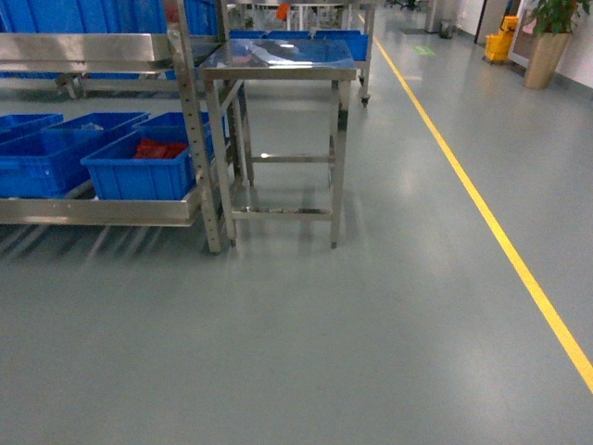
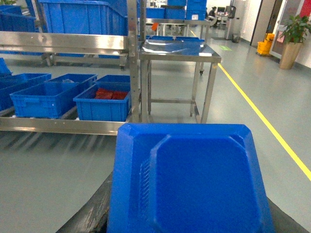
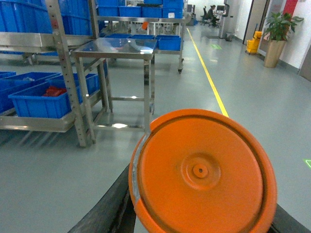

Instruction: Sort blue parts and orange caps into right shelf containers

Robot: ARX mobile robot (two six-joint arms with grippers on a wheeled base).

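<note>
Shelf (image 1: 111, 211), lower tier: crate (image 1: 139, 171) already holds red pieces (image 1: 159, 148). Left gripper carries blue part (image 2: 194, 184), right gripper orange cap (image 3: 201, 172); finger state unseen. Both undelivered.

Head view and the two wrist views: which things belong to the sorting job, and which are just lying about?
Part of the job: flat blue plastic part; round orange plastic cap; bright-blue plastic crates on the low steel shelf; orange-red pieces in one crate.

Just about: stainless steel table; yellow floor line; yellow mop bucket; potted green plant.
</note>
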